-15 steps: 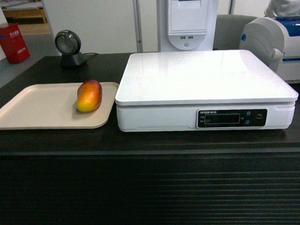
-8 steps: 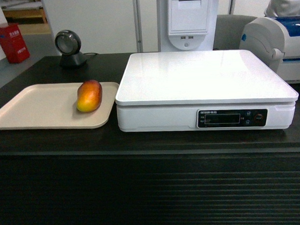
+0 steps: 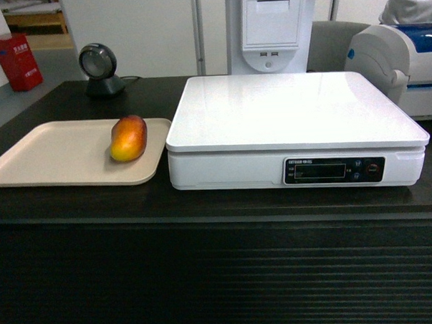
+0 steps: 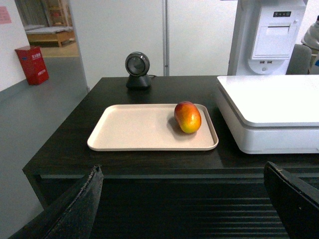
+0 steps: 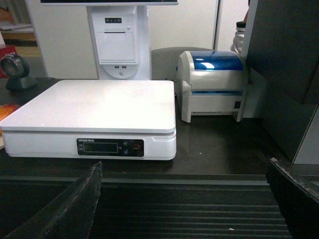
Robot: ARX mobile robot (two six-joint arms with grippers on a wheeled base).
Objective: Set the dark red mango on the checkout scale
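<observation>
The dark red mango (image 3: pixel 128 138) lies on the right part of the beige tray (image 3: pixel 51 158), just left of the white scale (image 3: pixel 293 123), both resting on the dark checkout (image 3: pixel 203 205) top. My left gripper (image 4: pixel 184 199) hangs in front of the counter edge with its fingers spread wide and empty, the mango well beyond them. My right gripper (image 5: pixel 184 199) is likewise spread wide, facing the scale's display strip (image 5: pixel 110 147).
</observation>
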